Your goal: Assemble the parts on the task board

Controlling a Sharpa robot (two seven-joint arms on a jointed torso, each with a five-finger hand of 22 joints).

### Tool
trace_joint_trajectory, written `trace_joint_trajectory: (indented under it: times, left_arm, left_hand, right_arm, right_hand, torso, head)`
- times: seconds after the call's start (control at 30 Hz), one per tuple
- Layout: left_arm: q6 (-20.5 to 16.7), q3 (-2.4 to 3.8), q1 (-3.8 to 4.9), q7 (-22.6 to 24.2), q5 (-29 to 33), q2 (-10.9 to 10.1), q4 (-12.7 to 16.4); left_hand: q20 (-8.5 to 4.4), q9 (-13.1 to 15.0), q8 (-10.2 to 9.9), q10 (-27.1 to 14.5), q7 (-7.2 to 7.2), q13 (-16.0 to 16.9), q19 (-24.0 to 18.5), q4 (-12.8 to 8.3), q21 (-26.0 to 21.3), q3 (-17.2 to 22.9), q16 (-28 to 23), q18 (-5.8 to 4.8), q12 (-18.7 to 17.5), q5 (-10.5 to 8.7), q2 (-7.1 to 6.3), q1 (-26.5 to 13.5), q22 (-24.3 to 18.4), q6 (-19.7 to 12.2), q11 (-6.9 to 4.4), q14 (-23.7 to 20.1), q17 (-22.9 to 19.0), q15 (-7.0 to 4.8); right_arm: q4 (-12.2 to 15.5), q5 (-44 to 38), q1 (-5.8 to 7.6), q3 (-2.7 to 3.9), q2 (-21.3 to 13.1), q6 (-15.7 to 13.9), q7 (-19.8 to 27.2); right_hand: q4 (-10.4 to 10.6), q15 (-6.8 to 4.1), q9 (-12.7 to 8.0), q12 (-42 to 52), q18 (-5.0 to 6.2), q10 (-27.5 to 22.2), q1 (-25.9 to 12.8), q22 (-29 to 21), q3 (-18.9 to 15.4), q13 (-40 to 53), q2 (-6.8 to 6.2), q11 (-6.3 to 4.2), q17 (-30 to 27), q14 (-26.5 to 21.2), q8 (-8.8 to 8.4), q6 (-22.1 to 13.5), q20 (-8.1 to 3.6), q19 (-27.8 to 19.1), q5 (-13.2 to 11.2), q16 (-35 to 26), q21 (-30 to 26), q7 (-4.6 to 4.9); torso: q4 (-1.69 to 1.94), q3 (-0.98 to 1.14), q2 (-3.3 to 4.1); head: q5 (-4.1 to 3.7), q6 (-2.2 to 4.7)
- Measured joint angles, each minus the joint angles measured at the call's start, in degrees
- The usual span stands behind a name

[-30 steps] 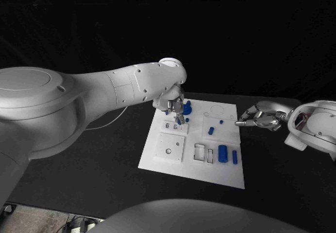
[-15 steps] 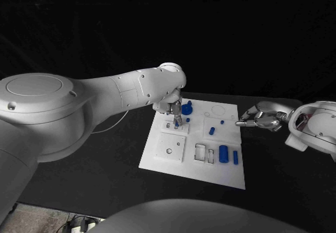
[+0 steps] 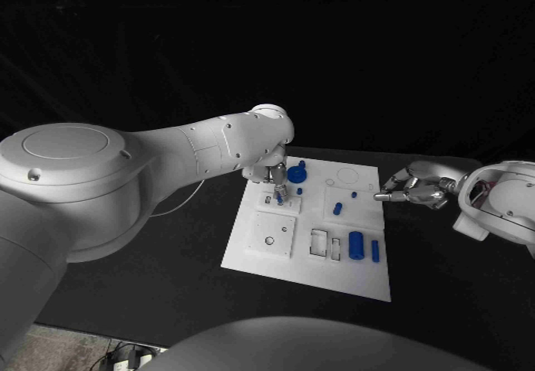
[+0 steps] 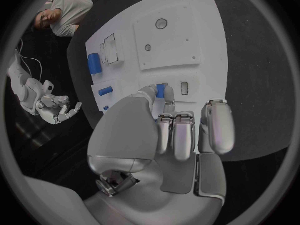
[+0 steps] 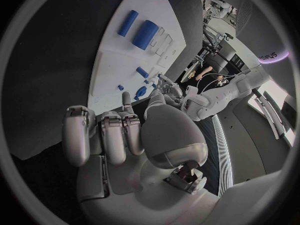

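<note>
The white task board [image 3: 260, 261] lies mid-table. My left hand [image 3: 274, 176] hovers over its far left part and pinches a small blue part [image 4: 160, 91] between thumb and a finger, right beside a small slot [image 4: 184, 88] in a raised block. My right hand [image 3: 410, 190] hangs off the board's right edge with its fingers curled in and nothing in them. On the board lie a round blue part [image 3: 297, 175], a few small blue pegs [image 3: 337, 207], a thick blue cylinder [image 3: 355, 244] and a slim blue bar [image 3: 373, 250].
A square plate with two holes [image 3: 271, 233] and two rectangular frames [image 3: 319, 242] sit on the board's near half. My big white left arm [image 3: 167, 158] reaches across the table's left side. The black table [image 3: 446, 286] surrounds the board.
My left hand has brought the small blue part a little nearer and lower toward the slotted block, uncovering the round blue part behind it. My right hand has stayed put.
</note>
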Motion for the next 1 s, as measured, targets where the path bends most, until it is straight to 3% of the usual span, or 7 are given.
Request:
trace_joint_trajectory:
  times: [1.0]
  left_arm:
    - [-0.4,0.01,-0.46,0.0,0.4,0.0,-0.2]
  left_hand:
    - [0.0,-0.1,-0.1,0.0,0.0,0.0,0.0,-0.1,0.0,0.1,0.0,0.0,0.0,-0.67,0.16,0.2,0.0,0.0,0.0,0.0,0.0,0.0]
  right_arm:
    - [-0.2,0.1,0.0,0.01,0.0,0.0,-0.1]
  right_hand:
    - [0.0,0.0,0.0,0.0,0.0,0.0,0.2,0.0,0.0,0.0,0.17,0.03,0.0,0.0,0.0,0.0,0.0,0.0,0.0,0.0,0.0,0.0]
  torso:
    - [-0.01,0.01,0.02]
  head:
    - [0.14,0.0]
